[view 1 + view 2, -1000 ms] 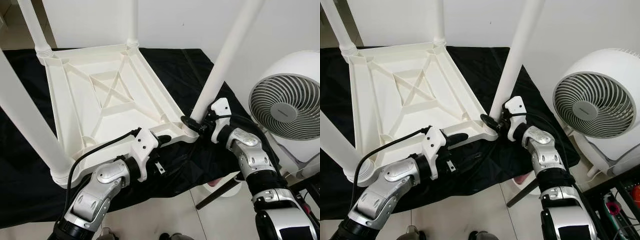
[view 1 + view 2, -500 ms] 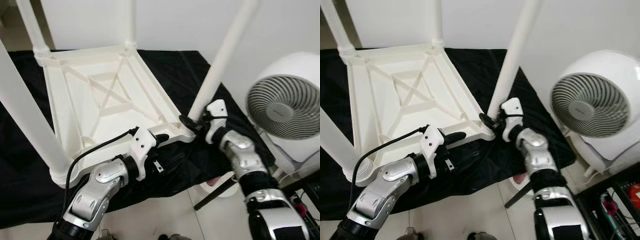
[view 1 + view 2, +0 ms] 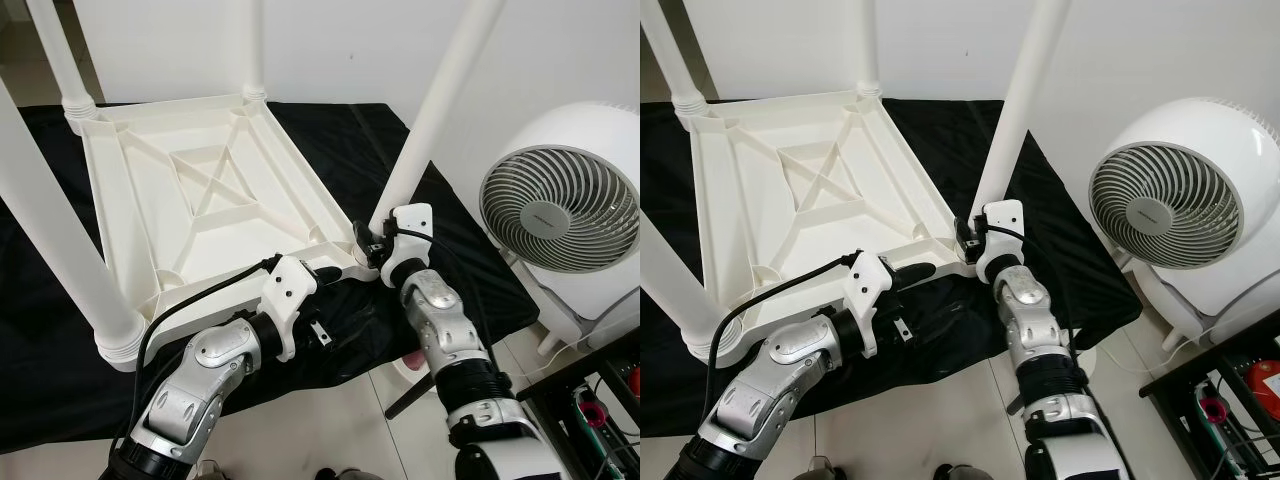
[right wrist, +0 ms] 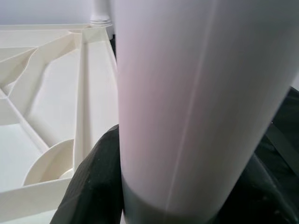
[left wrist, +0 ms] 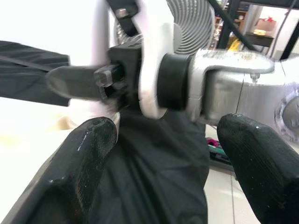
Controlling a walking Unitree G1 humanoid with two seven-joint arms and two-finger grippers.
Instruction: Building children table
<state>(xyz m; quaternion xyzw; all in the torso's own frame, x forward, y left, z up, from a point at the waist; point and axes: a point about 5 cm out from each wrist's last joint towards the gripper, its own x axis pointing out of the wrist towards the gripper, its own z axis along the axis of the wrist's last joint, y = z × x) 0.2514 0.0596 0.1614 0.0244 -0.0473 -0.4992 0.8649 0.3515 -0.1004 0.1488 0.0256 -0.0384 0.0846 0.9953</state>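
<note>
While the left gripper [image 3: 330,275] hovers with its two black fingers spread wide and empty at the near edge of the upturned white plastic table top [image 3: 190,200], the right gripper [image 3: 368,247] clamps both fingers round the base of the near right white cylindrical table leg [image 3: 425,130], at the corner socket. That table lies upside down on a black cloth [image 3: 350,135], other white legs standing upright at its corners. Rightward stands a round white fan [image 3: 565,205].
</note>
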